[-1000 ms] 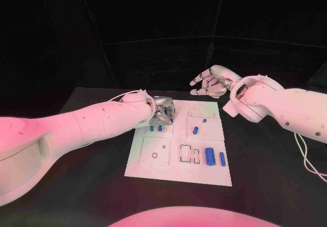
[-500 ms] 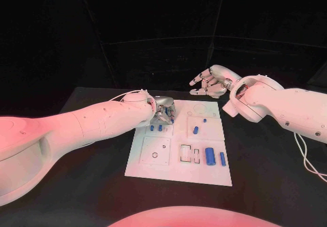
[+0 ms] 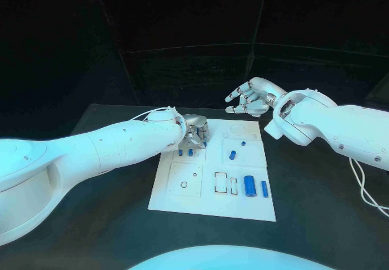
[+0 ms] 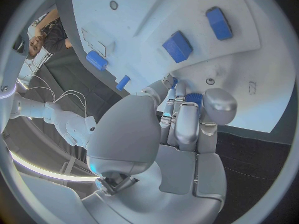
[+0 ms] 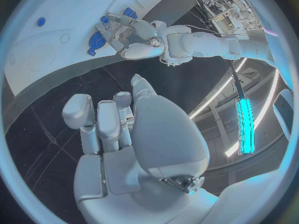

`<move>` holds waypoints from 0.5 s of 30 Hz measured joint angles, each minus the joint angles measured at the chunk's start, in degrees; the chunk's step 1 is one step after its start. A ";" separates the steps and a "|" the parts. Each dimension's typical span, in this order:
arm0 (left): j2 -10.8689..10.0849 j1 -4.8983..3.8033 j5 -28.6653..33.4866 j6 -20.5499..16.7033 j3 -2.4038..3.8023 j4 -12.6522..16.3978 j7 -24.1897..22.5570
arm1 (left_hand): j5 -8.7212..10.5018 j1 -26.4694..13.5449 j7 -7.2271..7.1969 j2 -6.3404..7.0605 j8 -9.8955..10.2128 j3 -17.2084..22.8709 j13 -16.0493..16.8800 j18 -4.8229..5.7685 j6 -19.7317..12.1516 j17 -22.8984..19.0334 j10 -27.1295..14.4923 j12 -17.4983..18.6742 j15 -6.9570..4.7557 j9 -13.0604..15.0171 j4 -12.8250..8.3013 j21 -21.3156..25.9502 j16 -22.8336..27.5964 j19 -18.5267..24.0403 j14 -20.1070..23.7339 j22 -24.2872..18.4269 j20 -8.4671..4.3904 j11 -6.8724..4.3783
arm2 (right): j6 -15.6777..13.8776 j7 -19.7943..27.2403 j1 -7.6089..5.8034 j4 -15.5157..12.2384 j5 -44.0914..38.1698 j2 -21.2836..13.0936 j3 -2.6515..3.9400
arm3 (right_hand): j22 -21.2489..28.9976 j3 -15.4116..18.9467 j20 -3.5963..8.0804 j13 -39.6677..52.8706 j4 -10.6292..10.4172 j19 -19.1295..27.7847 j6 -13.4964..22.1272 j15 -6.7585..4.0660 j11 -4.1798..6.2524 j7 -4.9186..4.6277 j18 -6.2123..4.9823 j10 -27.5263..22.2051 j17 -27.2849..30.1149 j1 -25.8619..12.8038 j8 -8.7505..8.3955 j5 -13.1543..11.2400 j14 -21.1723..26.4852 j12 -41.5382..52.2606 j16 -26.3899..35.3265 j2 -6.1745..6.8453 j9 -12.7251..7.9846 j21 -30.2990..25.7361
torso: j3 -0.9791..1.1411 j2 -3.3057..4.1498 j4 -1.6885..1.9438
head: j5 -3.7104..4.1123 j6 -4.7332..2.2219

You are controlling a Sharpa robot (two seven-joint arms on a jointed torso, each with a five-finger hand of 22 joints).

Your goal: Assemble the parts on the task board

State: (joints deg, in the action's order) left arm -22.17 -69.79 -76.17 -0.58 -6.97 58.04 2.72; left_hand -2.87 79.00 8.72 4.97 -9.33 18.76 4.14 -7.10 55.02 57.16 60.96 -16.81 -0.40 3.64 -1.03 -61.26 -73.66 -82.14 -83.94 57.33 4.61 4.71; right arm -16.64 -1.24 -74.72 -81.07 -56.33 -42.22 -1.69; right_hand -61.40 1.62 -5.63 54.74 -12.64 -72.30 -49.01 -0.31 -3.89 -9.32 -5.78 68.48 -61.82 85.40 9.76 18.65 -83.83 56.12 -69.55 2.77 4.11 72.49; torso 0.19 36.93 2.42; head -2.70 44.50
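Nothing has moved in the last second: your left hand [image 3: 193, 134] stays curled over the board's [image 3: 212, 206] far-left parts [image 3: 190, 152], grip unclear. Your right hand [image 3: 253, 97] hovers behind, fingers loosely apart, holding nothing. No progress.

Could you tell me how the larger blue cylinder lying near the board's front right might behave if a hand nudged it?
The blue cylinder looks round and lies on its side, so it would probably roll sideways. It seems small, smooth and rigid, so likely light and a bit slippery. The task board under it is flat, offering little to stop it.

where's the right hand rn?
Head view: right hand hangs above the table past the task board's far right corner, holding nothing.
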 measured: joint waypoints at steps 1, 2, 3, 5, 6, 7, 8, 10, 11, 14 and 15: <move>0.02 0.00 0.00 0.00 0.00 -0.02 0.04 | 0.00 -0.03 0.07 0.03 0.00 0.00 0.00 0.00 -0.07 -0.08 0.03 0.00 0.00 0.00 0.00 0.00 0.00 0.00 0.00 0.01 0.00 0.03 | 0.00 0.00 0.00 0.00 0.00 0.00 0.00 | 0.00 0.00 0.00 0.00 0.00 0.00 0.00 0.00 0.00 0.00 0.00 0.00 0.00 0.00 0.00 0.00 0.00 0.00 0.00 0.00 0.00 0.00 | 0.00 0.00 -0.01 | 0.00 0.01; 0.04 0.00 -0.01 -0.01 0.00 -0.03 0.09 | 0.00 -0.03 0.04 0.03 0.00 0.04 0.00 0.00 -0.04 -0.14 0.09 0.00 0.00 0.03 0.04 0.00 0.00 0.00 0.00 0.07 0.00 0.07 | 0.00 0.00 0.00 0.00 0.00 0.00 0.00 | 0.00 0.00 0.00 0.00 0.00 0.00 0.00 0.00 0.00 0.00 0.00 0.00 0.00 0.00 0.00 0.00 0.00 0.00 0.00 0.00 0.00 0.00 | 0.00 0.00 -0.02 | 0.00 0.01; 0.07 0.00 -0.02 -0.02 0.00 -0.04 0.16 | 0.00 -0.03 -0.23 0.03 0.00 0.26 0.00 0.00 0.29 -0.17 0.18 0.00 0.00 0.10 0.17 0.00 0.00 0.00 0.00 0.09 0.00 -0.01 | 0.00 0.00 0.00 0.00 0.00 0.00 0.00 | 0.00 0.00 0.00 0.00 0.00 0.00 0.00 0.00 0.00 0.00 0.00 0.00 0.00 0.00 0.00 0.00 0.00 0.00 0.00 0.00 0.00 0.00 | 0.00 0.00 -0.02 | 0.01 0.01; 0.11 0.00 -0.03 -0.07 0.00 -0.07 0.29 | 0.00 -0.03 -0.43 0.03 -0.23 0.73 -0.01 0.00 1.36 -0.27 0.50 0.00 0.00 0.31 -0.09 0.00 0.00 0.00 0.00 0.13 0.00 -0.31 | 0.00 0.00 0.00 0.00 0.00 0.01 0.00 | 0.00 0.00 0.00 0.00 0.00 0.00 0.00 0.00 0.00 0.00 0.00 0.00 0.00 0.00 0.00 0.00 0.00 0.00 0.00 0.00 0.00 0.00 | 0.00 0.01 -0.02 | 0.03 0.01; 0.13 0.00 -0.04 -0.10 0.00 -0.08 0.37 | 0.00 0.07 -0.48 -0.07 -0.50 1.16 -0.12 0.00 1.98 -0.34 1.02 0.18 0.00 0.42 -0.13 -0.12 0.00 0.00 0.00 0.23 0.00 -0.42 | 0.00 0.00 0.00 -0.01 0.00 0.01 0.00 | 0.00 0.00 0.00 0.00 0.00 0.00 0.00 0.00 0.00 0.00 0.00 0.00 0.00 0.00 0.00 0.00 0.00 0.00 0.00 0.00 0.00 0.00 | 0.00 0.01 -0.02 | 0.03 0.01; 0.16 0.01 -0.04 -0.17 0.00 -0.10 0.48 | 0.00 0.35 -0.56 -0.35 -0.73 1.62 -0.21 0.00 2.51 -0.37 1.48 0.18 -0.02 0.51 -0.17 -0.23 0.00 0.00 -0.02 0.32 0.00 -0.52 | 0.00 0.00 0.00 -0.01 0.00 0.01 0.00 | 0.00 0.00 0.00 0.00 0.00 0.00 0.00 0.00 0.00 0.00 0.00 0.00 0.00 0.00 0.00 0.00 0.00 0.00 0.00 0.00 0.00 0.00 | 0.00 0.01 -0.03 | 0.04 0.01; 0.20 0.03 -0.05 -0.26 0.00 -0.11 0.56 | 0.00 0.72 -0.65 -0.72 -0.98 2.12 -0.27 0.00 3.20 -0.41 2.09 0.12 -0.21 0.61 -0.44 -0.23 0.00 0.00 -0.13 0.37 0.00 -0.67 | 0.00 0.00 0.00 -0.01 0.00 0.01 0.00 | 0.00 0.00 0.00 0.00 0.00 0.00 0.00 0.00 0.00 0.00 0.00 0.00 0.01 0.00 0.00 0.00 0.00 0.00 0.00 0.00 0.00 0.00 | 0.00 0.01 -0.03 | 0.07 0.01; 0.25 0.08 -0.05 -0.52 0.00 -0.11 0.69 | 0.00 1.36 -0.86 -1.55 -1.15 3.29 -0.20 -0.01 4.40 -0.50 3.19 -0.23 -0.53 0.69 -0.87 -0.35 0.00 0.00 -0.11 0.56 0.00 -0.92 | 0.00 0.00 0.00 -0.02 0.00 0.01 0.00 | 0.00 0.00 0.00 0.00 0.00 0.00 0.00 0.00 0.00 0.00 0.00 0.00 0.01 0.00 0.00 0.00 0.00 0.00 0.00 0.00 0.00 0.00 | 0.00 0.01 -0.03 | 0.09 0.01; 0.27 0.15 -0.05 -0.65 -0.03 -0.11 0.73 | 0.00 1.49 -0.88 -1.90 -1.18 3.84 -0.07 0.00 4.83 -0.58 3.68 -0.23 -0.53 0.70 -1.09 -0.54 0.00 0.00 -0.11 0.67 0.00 -1.03 | 0.00 0.00 0.00 -0.02 0.00 0.01 0.00 | 0.01 0.00 0.00 0.00 0.00 0.00 0.00 0.00 0.00 0.00 0.00 0.00 0.01 0.00 0.00 0.00 0.00 0.00 0.00 0.00 0.00 0.00 | 0.00 0.01 -0.03 | 0.10 0.01; 0.29 0.26 -0.05 -1.16 -0.06 -0.09 0.74 | 0.01 1.70 -1.07 -2.09 -1.44 5.19 0.03 -0.01 5.88 -0.81 4.72 -0.27 -0.73 0.71 -1.98 -0.54 0.00 0.00 0.09 0.96 0.00 -1.27 | 0.00 0.00 0.00 -0.03 0.00 0.01 0.00 | 0.01 0.00 0.00 -0.01 0.00 0.00 0.00 0.00 0.00 0.00 0.00 0.00 0.01 0.00 0.00 0.00 0.00 0.00 0.00 0.00 0.00 0.00 | 0.00 0.01 -0.03 | 0.13 0.01; 0.29 0.30 -0.05 -1.41 -0.07 -0.07 0.74 | 0.01 1.70 -1.13 -2.09 -1.44 5.61 0.06 -0.01 6.15 -0.91 4.83 -0.27 -0.75 0.71 -2.18 -0.54 0.00 0.00 0.07 0.97 0.00 -1.37 | 0.00 0.00 0.00 -0.04 0.00 0.01 0.00 | 0.01 0.00 0.00 -0.01 0.00 0.00 0.00 0.00 0.00 0.00 0.00 0.00 0.01 0.00 0.00 0.00 0.00 0.00 0.00 0.00 0.00 0.00 | -0.01 0.01 -0.03 | 0.15 -0.01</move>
State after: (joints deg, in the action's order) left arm -21.89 -69.48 -76.22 -1.99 -7.04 57.97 3.46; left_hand -2.86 80.70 7.59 2.89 -10.77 24.36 4.20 -7.11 61.17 56.25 65.79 -17.08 -1.15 4.35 -3.21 -61.80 -73.67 -82.14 -83.87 58.30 4.61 3.33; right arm -16.64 -1.24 -74.72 -81.11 -56.33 -42.21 -1.69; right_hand -61.39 1.62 -5.63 54.74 -12.64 -72.30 -49.00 -0.31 -3.89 -9.32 -5.78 68.48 -61.81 85.40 9.76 18.65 -83.83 56.12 -69.55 2.77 4.11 72.49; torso 0.18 36.94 2.40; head -2.55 44.49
